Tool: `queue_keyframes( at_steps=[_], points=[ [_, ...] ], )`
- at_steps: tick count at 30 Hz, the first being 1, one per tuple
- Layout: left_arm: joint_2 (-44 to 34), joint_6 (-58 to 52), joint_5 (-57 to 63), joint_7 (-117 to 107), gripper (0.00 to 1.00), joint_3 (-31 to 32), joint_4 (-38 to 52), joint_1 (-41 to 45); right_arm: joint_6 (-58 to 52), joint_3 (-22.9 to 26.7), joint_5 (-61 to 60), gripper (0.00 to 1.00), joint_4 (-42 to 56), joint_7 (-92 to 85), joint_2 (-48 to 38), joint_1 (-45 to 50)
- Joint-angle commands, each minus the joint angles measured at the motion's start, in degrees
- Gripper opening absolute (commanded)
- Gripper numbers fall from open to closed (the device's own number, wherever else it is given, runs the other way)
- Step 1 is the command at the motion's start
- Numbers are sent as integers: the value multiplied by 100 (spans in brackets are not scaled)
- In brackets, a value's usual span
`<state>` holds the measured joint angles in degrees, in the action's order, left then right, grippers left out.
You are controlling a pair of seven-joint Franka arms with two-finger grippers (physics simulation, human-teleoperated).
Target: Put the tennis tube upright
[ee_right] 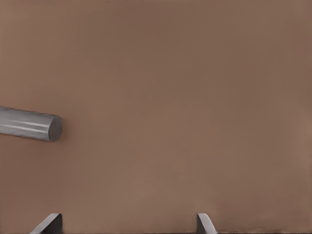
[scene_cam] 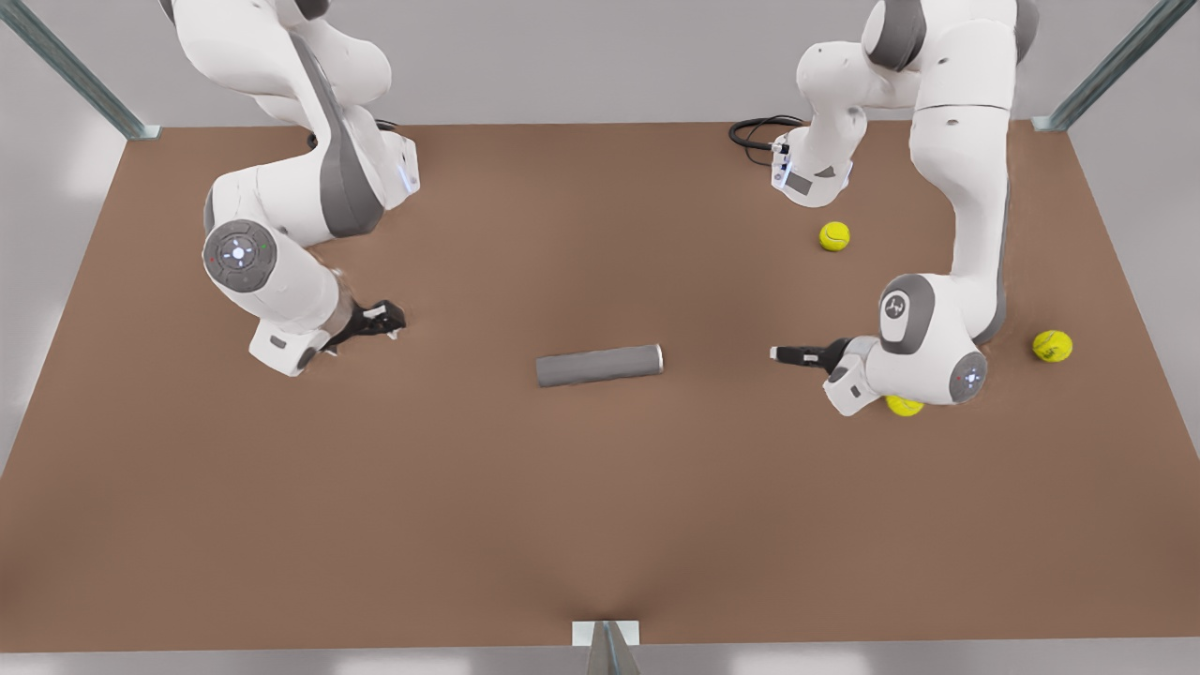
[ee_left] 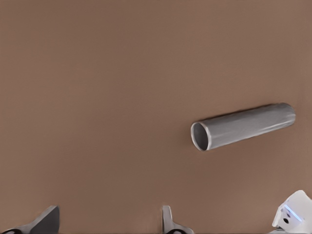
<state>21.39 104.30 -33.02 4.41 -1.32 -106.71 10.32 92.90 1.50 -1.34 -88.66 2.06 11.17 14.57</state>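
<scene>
Fingers on the left gripper are spread wide with nothing between them; it's parked low at the front view's right, facing the silvery rimmed open end of the tennis tube. Same deal for the right gripper at the front view's left: spread apart, nothing gripped, pointed at the closed end. The tube is seen lying flat mid-table, well apart from both. Three yellow balls are scattered near the left arm.
</scene>
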Motion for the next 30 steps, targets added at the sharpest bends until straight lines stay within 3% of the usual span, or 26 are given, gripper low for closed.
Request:
queue_keyframes(
  at_steps=[1, 2, 5, 11, 19, 30],
  points=[
    [-12, 160, -1962, 51, 100, 0, -130, 14, -9, 8, 63, 100, 85, -4, 8, -59],
    [-30, 503, -2296, 218, 100, 0, -490, 93, -299, -18, 477, 100, 516, -4, 34, -183],
    [-109, 1452, -3684, 1685, 100, 8, -1589, 234, -457, -18, 415, 100, 534, 259, 43, -771],
    [365, 2551, -5996, 2951, 100, 1001, -1959, 348, -431, -18, 451, 100, 543, 215, 70, -1290],
    [972, 2534, -6471, 3909, 100, 1336, -1774, 313, -448, -27, 486, 100, 543, 224, 61, -1325],
    [1130, 2525, -6506, 3918, 100, 1327, -1326, 322, -545, -44, 494, 100, 543, 251, 52, -1308]
  ],
)
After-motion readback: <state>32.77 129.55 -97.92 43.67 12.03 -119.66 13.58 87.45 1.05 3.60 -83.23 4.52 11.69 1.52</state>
